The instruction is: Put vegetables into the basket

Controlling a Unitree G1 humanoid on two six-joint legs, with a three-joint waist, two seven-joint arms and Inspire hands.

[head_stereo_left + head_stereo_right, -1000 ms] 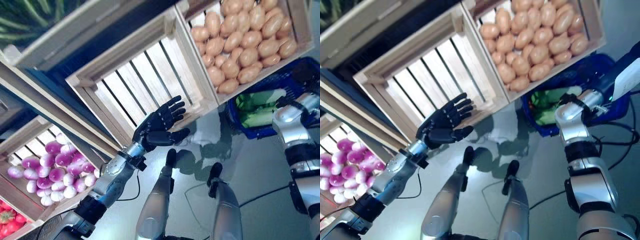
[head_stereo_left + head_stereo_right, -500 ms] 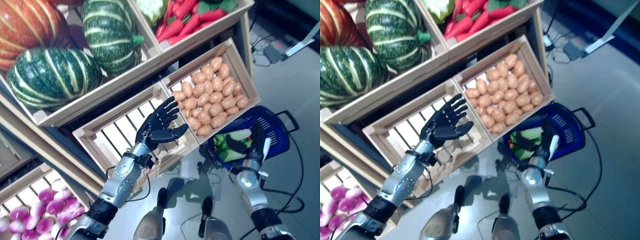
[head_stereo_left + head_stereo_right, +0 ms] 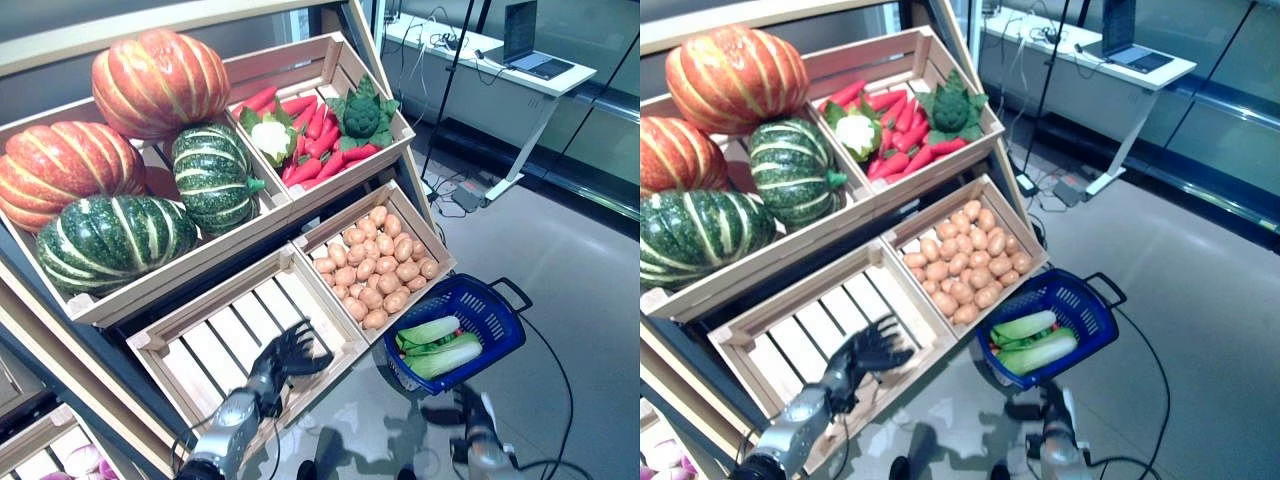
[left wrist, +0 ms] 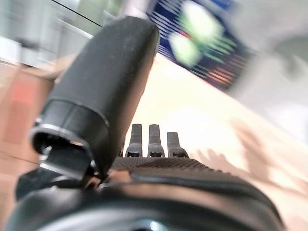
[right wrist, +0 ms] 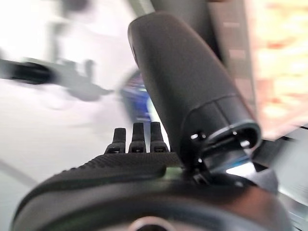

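With both the left hand (image 3: pixel 285 358) and right hand (image 3: pixel 470 410) spread and empty, the next pick probably wanted a reach into the potatoes (image 3: pixel 385 270) beside the basket (image 3: pixel 500 335).

Slatted crate (image 3: pixel 240 335) empty, open from above. Potato crate (image 3: pixel 375 265) full. Basket (image 3: pixel 455 335) on floor, part-filled with greens (image 3: pixel 438 348); far end free.
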